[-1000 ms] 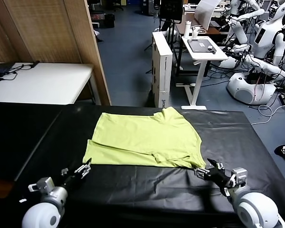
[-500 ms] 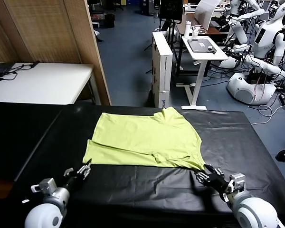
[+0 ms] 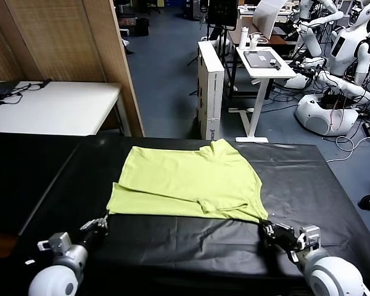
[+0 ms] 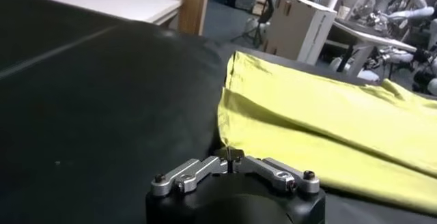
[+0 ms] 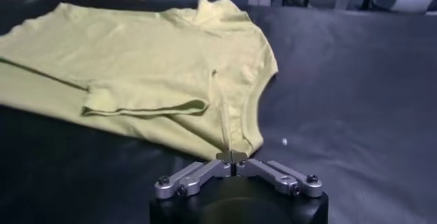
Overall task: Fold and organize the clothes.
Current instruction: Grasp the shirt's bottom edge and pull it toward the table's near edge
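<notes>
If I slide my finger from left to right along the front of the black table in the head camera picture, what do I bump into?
Left end effector, pinching the shirt's near left corner → yellow-green T-shirt → right end effector, pinching the near right corner.

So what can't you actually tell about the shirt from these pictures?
- T-shirt: its underside and inner folds, hidden in every view by its own top layer.
- Left end effector: how much of the corner it has pinched, covered by its closed tips.
- Right end effector: likewise at the other near corner.
</notes>
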`<state>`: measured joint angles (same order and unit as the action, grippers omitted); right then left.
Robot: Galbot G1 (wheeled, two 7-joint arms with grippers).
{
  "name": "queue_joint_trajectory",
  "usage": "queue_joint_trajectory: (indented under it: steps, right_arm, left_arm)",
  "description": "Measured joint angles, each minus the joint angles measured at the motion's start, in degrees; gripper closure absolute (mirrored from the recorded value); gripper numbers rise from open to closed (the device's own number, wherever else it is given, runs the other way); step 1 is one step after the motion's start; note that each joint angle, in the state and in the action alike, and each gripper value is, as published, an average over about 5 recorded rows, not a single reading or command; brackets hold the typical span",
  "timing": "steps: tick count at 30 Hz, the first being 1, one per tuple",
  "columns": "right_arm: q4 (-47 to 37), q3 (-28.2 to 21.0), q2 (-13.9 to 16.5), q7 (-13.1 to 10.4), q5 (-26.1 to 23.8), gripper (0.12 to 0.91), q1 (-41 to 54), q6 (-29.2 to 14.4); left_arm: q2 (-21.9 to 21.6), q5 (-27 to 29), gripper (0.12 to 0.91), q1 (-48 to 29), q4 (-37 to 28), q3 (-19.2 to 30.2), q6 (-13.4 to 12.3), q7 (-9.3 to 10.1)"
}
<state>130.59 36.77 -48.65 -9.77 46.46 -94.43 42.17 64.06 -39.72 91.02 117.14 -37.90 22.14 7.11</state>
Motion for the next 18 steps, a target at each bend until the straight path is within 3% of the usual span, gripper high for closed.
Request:
queue_joint_trajectory:
  steps: [15,18]
  right_arm:
    - [2.5,0.2,1.2,-0.5,-0.3,0.879,-3.5,0.0]
    - [3.1,0.3,1.5,-0.2,-0.4,0.785,-4.3,0.0]
  left_arm:
    - [-2.2,1.8,0.885,11.9,7.0,-5.3,0.5,0.28]
    - [-1.9,1.6,0.885,13.4,7.5,-5.7,0.5,0.47]
